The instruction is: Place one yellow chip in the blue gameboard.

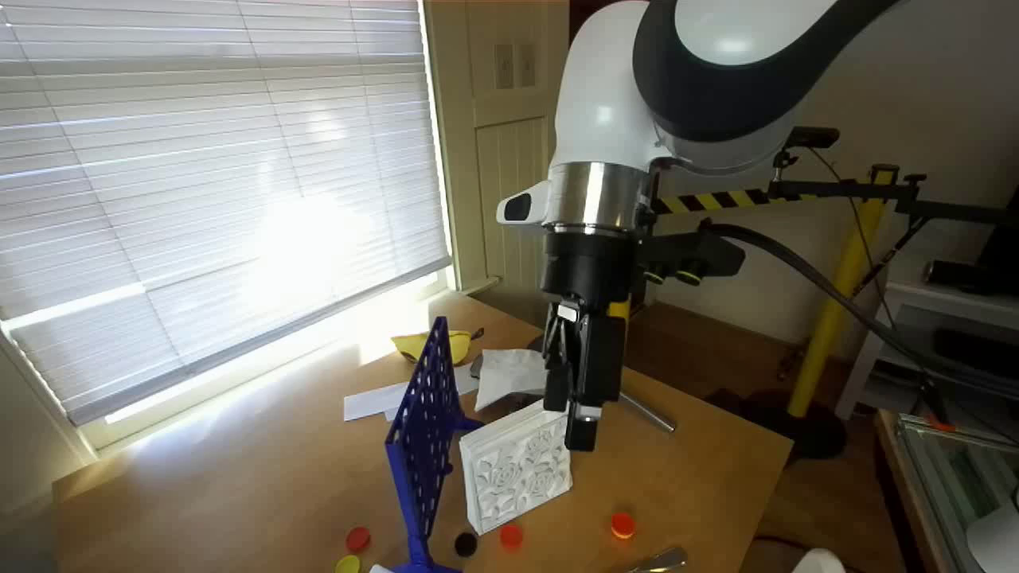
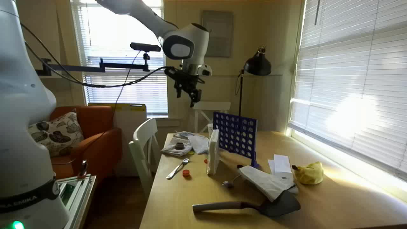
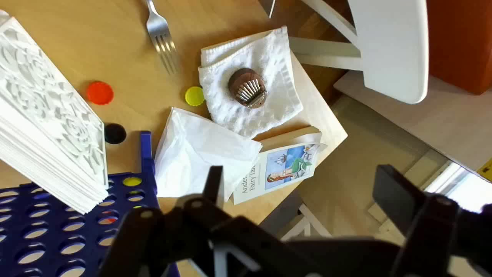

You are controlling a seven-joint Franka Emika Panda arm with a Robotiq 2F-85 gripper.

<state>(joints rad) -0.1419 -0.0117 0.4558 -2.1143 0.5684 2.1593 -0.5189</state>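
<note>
"What comes first from your seat?"

"The small round yellow plastic chip [image 3: 195, 96] lies flat just beside a folded white cloth [image 3: 215, 86], so I'd likely pinch its rim from above."

"And where must it go?"

"The blue plastic gameboard [image 1: 422, 430], a thin grid of round holes, stands upright on feet, presumably so pieces drop in from the top."

"How are you poised?"

"My black two-fingered gripper [image 3: 300, 188] hangs high, fingers spread apart, nothing between them. I judge the grasp isn't begun."

"Obstacles?"

"The white flower-carved block [image 1: 521, 469] stands on edge near the board; I'd steer around it."

"Surface and room?"

"A pale wooden table [image 2: 175, 197], with a silver metal fork [image 3: 161, 36] near the chip. Beyond its edge, an orange upholstered armchair [image 2: 92, 119]. White slatted blinds [image 1: 183, 183] glare with light, which may dazzle me."
</note>
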